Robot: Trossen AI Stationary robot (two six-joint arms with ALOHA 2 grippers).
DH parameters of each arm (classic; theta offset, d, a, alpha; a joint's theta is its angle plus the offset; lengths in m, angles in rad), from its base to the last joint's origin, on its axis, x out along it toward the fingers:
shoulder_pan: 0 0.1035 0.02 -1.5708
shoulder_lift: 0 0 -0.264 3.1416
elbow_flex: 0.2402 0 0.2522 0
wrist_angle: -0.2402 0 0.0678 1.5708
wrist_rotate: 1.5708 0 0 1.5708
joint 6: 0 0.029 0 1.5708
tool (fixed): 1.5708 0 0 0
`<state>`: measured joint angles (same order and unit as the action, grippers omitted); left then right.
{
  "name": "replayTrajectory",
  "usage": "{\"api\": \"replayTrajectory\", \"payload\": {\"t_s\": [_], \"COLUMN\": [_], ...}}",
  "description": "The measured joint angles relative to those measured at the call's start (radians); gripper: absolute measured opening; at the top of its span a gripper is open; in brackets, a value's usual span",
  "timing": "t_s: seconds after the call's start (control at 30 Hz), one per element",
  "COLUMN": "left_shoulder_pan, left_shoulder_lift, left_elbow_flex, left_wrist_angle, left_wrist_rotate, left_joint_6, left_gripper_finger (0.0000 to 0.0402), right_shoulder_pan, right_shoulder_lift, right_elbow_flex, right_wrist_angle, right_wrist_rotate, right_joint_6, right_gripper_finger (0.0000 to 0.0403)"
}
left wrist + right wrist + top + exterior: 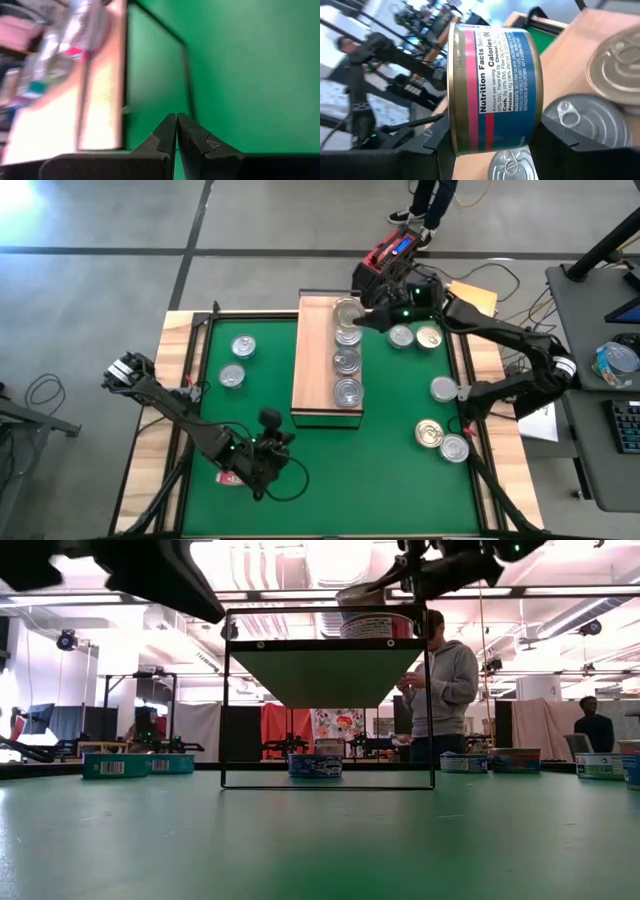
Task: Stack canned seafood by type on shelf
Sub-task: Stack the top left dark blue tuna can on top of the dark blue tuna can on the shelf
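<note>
The shelf (318, 370) is a light-wood board in the middle of the green mat (400, 480). Three silver-lidded tins stand in a row on it (347, 335), (346, 362), (348, 391). My right gripper (356, 316) is shut on a tin (492, 85) with a blue and pink label, over the shelf's far end. Loose tins lie on the mat to the left (243, 346), (232, 376) and several to the right (428, 337). My left gripper (176, 125) is shut on nothing above the mat's near left part (278, 442). My right gripper pinches the tin between its two fingers (432, 142), which lie on the tin's two flat ends; the rim of one end (452, 100) shows beside a finger. The label wall faces the wrist camera. The tin is lifted clear above the shelf's far end and the tins standing there.
A small red flat object (228, 476) lies on the mat beside my left arm. A red and black device (385, 258) sits beyond the far edge. A person (445, 690) stands behind the table. Bare mat lies between the shelf and the near edge.
</note>
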<state>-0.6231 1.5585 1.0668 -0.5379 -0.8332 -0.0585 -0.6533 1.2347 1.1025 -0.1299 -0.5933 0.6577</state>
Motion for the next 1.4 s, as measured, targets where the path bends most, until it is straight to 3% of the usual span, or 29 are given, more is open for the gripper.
{"api": "replayTrajectory", "payload": {"t_s": [0.2, 0.3, 0.47, 0.73, 1.03, 1.4], "left_shoulder_pan": [0.014, 0.038, 0.120, 0.238, 0.324, 0.421], "left_shoulder_lift": [-0.001, -0.016, -0.070, -0.180, -0.306, -0.395], "left_elbow_flex": [0.000, 0.000, 0.000, -0.001, -0.001, -0.002], "left_wrist_angle": [-0.069, -0.119, -0.211, -0.242, -0.242, -0.258], "left_wrist_rotate": [-0.393, -0.489, -0.474, -0.281, -0.282, -0.282], "left_joint_6": [0.086, 0.133, 0.120, 0.174, 0.212, 0.286], "left_gripper_finger": [0.0000, 0.0000, 0.0000, 0.0000, 0.0000, 0.0000], "right_shoulder_pan": [-0.116, -0.164, -0.216, -0.270, -0.353, -0.347], "right_shoulder_lift": [0.034, 0.056, 0.097, 0.155, 0.195, 0.304], "right_elbow_flex": [-0.107, -0.151, -0.197, -0.199, -0.169, -0.126], "right_wrist_angle": [0.247, 0.399, 0.488, 0.502, 0.507, 0.497], "right_wrist_rotate": [-0.149, -0.239, -0.315, -0.445, -0.534, -0.502], "right_joint_6": [0.108, 0.198, 0.265, 0.342, 0.446, 0.472], "right_gripper_finger": [0.0187, 0.0187, 0.0187, 0.0187, 0.0187, 0.0187]}}
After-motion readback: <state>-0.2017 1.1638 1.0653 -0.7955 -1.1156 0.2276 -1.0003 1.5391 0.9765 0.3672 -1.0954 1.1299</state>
